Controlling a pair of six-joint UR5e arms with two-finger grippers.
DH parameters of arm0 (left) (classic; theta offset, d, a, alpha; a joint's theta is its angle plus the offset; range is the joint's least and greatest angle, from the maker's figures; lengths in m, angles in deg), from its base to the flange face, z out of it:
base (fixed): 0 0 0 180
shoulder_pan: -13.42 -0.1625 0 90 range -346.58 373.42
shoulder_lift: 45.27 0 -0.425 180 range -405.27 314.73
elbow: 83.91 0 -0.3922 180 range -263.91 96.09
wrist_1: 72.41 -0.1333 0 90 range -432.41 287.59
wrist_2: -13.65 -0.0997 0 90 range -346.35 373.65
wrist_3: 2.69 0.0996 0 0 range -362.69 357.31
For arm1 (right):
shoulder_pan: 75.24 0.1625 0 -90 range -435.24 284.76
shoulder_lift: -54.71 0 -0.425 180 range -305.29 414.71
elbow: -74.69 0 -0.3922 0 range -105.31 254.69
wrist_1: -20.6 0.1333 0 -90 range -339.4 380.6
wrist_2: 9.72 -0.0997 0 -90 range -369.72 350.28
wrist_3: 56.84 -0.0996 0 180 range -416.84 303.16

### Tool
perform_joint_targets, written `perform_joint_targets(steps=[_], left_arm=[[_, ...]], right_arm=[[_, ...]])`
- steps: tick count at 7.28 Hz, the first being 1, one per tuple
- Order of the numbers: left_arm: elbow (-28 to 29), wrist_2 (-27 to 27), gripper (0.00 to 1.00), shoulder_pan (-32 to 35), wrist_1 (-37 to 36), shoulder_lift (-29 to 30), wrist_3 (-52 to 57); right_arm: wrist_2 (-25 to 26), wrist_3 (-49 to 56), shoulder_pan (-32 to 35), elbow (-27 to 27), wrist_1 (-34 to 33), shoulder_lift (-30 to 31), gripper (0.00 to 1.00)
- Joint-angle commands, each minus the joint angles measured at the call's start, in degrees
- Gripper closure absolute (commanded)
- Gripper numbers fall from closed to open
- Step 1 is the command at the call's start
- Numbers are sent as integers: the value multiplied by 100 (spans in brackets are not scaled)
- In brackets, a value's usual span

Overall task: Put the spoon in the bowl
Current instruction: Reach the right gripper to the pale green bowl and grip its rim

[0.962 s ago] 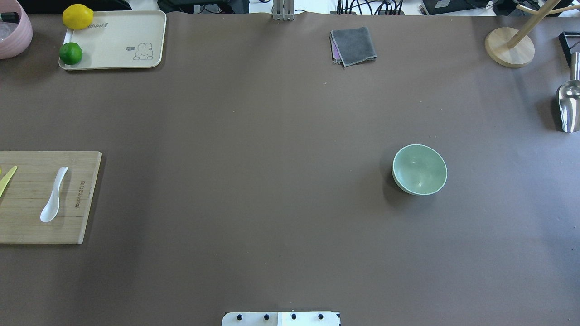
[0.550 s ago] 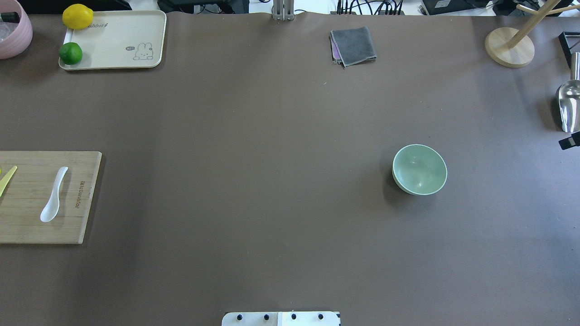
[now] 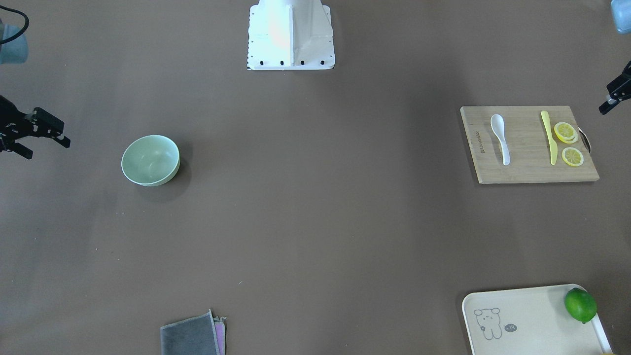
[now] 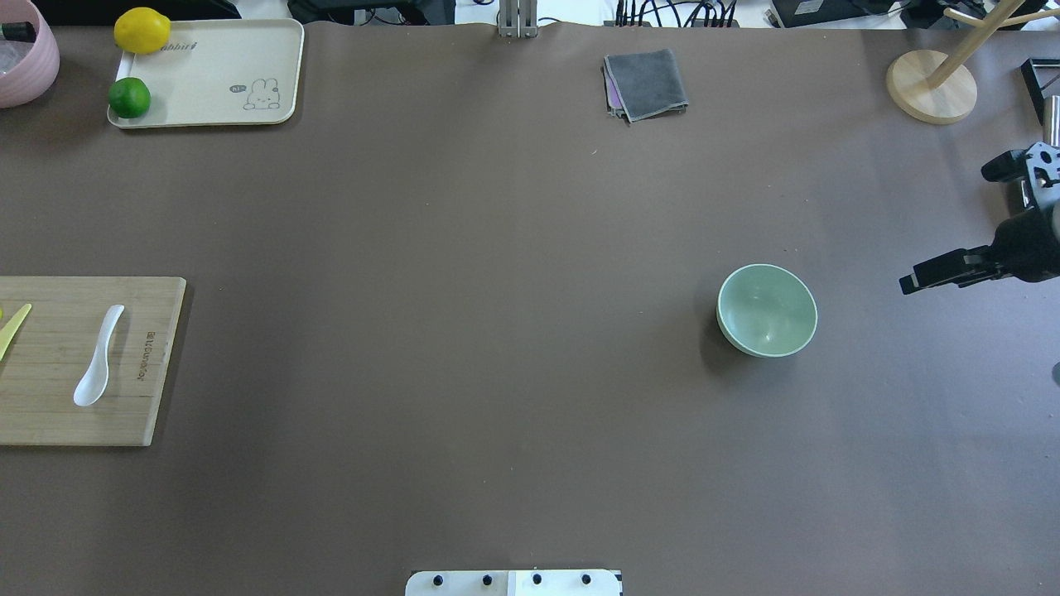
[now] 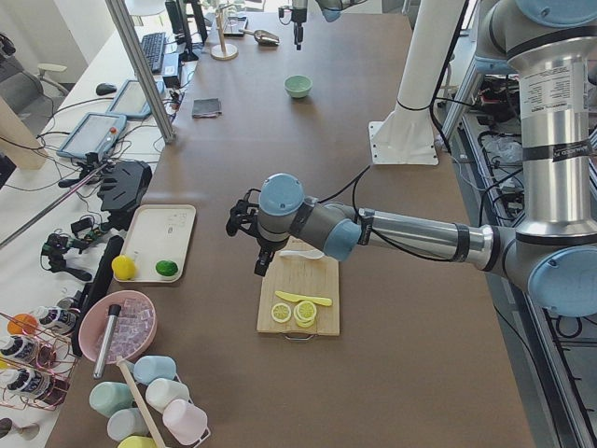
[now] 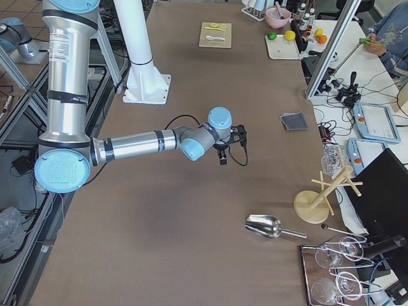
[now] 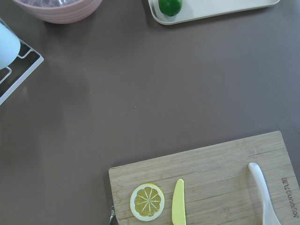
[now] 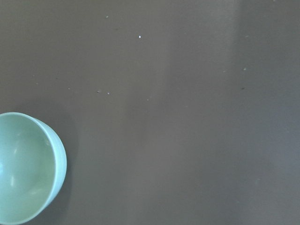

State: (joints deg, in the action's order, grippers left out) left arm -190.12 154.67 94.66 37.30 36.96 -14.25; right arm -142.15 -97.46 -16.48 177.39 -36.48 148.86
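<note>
risk sits mostly on the left side, where the spoon (image 4: 98, 356) lies flat on the cutting board (image 4: 141, 418), its scoop toward the robot, with the yellow knife (image 4: 15, 329) near it. i think fingers coming down on such a low, smooth handle may slip off it or push it along the wood, and a bad aim may take the knife instead (it is thin and lies almost parallel). the way to the bowl (image 4: 745, 290) is long, because it stands well apart, on the right half of the table, so a weak hold could drop the spoon halfway. the bowl is empty and looks light; a hard release against its rim may tip or shift it.

the left gripper (image 3: 613, 96) hangs above the table beside the board, pointing down, not over the spoon; whether its fingers are apart or together i cannot tell. the right gripper (image 4: 951, 230) hovers to the right of the bowl, near but not touching, fingers spread wide, holding nothing.
</note>
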Motion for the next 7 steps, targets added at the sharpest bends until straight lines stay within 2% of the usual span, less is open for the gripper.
perform_joint_targets(steps=[1, 4, 5, 6, 7], left_arm=[[-67, 207, 3, -161, -3, 56, -1121], [-58, 216, 2, -319, -11, 47, -1357], [-41, 198, 2, -336, -11, 30, -1357], [-58, 207, 2, -380, 6, 38, -1566], [-67, 198, 2, -433, 6, 47, -1673]], right_arm=[[566, -804, -828, -31, 39, -378, 7], [928, -1219, -1217, -232, 30, -635, 15], [930, -1273, -1227, -381, 22, -766, 23], [921, -1334, -1253, -452, 30, -802, 41], [921, -1387, -1314, -505, 30, -811, 43]])
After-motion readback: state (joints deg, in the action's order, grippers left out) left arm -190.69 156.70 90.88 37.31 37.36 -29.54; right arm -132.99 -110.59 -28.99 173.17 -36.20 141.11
